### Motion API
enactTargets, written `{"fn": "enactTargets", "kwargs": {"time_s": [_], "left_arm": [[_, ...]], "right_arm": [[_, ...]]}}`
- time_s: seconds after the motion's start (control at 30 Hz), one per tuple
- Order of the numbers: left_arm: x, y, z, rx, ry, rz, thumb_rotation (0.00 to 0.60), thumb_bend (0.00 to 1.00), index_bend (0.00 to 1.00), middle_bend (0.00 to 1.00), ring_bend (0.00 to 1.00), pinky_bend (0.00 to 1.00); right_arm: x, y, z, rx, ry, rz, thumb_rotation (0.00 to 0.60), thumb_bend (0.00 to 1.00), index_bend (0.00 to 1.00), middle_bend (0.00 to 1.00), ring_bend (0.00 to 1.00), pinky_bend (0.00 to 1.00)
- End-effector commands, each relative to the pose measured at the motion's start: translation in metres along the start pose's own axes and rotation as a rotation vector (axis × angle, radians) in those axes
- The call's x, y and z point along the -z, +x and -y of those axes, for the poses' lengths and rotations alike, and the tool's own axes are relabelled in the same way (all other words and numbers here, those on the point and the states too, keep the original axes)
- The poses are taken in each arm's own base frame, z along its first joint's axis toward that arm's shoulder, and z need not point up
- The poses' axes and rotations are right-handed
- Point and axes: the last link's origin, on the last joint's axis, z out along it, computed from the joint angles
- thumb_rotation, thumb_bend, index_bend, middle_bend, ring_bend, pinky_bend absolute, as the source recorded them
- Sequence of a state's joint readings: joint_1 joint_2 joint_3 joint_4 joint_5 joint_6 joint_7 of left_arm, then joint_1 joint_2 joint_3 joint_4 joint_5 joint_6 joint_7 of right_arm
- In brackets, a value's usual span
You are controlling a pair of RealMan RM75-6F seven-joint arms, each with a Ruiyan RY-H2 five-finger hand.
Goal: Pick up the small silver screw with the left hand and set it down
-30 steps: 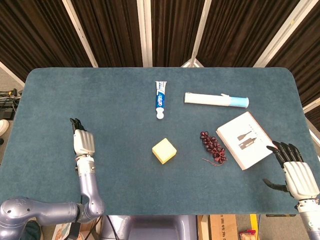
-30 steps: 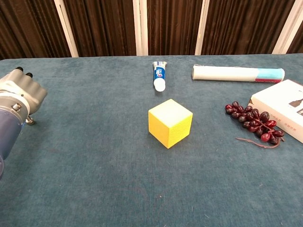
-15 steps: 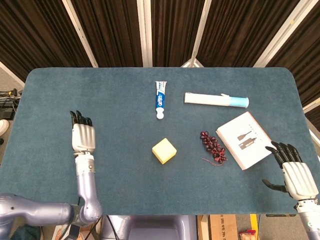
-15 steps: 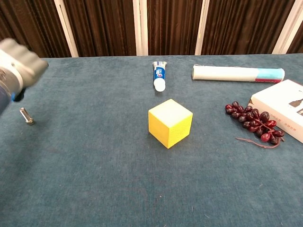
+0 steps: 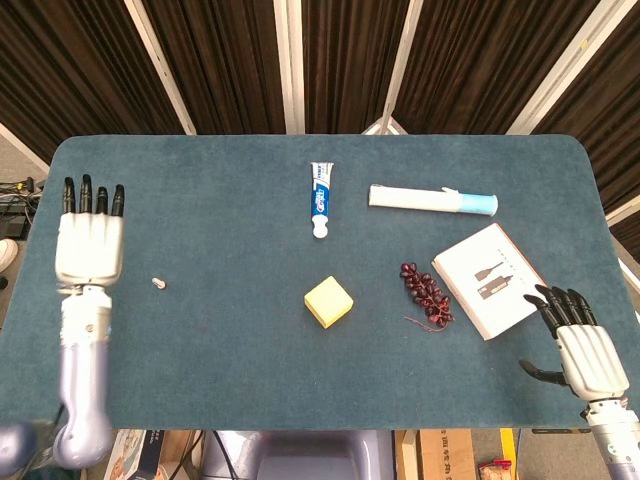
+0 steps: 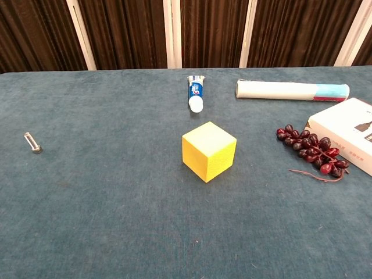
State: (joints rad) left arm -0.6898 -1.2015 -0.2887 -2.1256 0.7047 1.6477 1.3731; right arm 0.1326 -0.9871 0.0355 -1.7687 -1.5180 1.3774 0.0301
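Note:
The small silver screw point(image 5: 158, 283) lies alone on the blue cloth at the left side of the table; the chest view shows the screw point(image 6: 32, 143) near its left edge. My left hand point(image 5: 90, 246) is raised to the left of the screw, fingers straight and apart, holding nothing. My right hand point(image 5: 582, 345) is held above the table's front right corner, fingers spread, empty. Neither hand appears in the chest view.
A yellow cube point(image 5: 328, 301) sits mid-table. Behind it lie a toothpaste tube point(image 5: 319, 199) and a white tube with a blue end point(image 5: 432, 200). Dark grapes point(image 5: 425, 293) and a white box point(image 5: 493, 279) lie to the right, close to my right hand.
My left hand has lifted off the screw and swung up and to the left, leaving the screw lying uncovered on the cloth. The right hand has barely moved.

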Motion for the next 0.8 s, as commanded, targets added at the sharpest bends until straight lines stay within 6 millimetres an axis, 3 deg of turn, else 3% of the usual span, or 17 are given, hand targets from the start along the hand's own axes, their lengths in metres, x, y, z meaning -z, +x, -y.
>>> {"fn": "enactTargets", "kwargs": {"time_s": [0.03, 0.13, 0.27, 0.5, 0.8], "left_arm": [[0.052, -0.033, 0.047, 0.208, -0.088, 0.011, 0.6, 0.48, 0.1, 0.13, 0.0, 0.0], [0.076, -0.065, 0.074, 0.249, -0.067, 0.035, 0.6, 0.48, 0.1, 0.13, 0.0, 0.0], [0.093, -0.091, 0.094, 0.338, -0.051, 0.047, 0.6, 0.48, 0.08, 0.12, 0.0, 0.0], [0.109, -0.123, 0.107, 0.464, -0.056, 0.086, 0.6, 0.48, 0.05, 0.11, 0.0, 0.0], [0.111, -0.119, 0.121, 0.539, -0.032, 0.007, 0.6, 0.47, 0.02, 0.11, 0.0, 0.0]], "right_arm": [[0.001, 0.001, 0.001, 0.002, 0.002, -0.007, 0.6, 0.15, 0.19, 0.11, 0.06, 0.0], [0.001, 0.002, 0.0, 0.005, -0.001, -0.022, 0.6, 0.15, 0.19, 0.11, 0.06, 0.0], [0.001, 0.005, -0.002, 0.022, -0.011, -0.052, 0.6, 0.15, 0.19, 0.11, 0.06, 0.0], [0.003, 0.008, -0.004, 0.025, -0.014, -0.085, 0.6, 0.15, 0.19, 0.11, 0.06, 0.0], [0.003, 0.012, -0.006, 0.014, -0.02, -0.11, 0.6, 0.15, 0.19, 0.11, 0.06, 0.0]]}}
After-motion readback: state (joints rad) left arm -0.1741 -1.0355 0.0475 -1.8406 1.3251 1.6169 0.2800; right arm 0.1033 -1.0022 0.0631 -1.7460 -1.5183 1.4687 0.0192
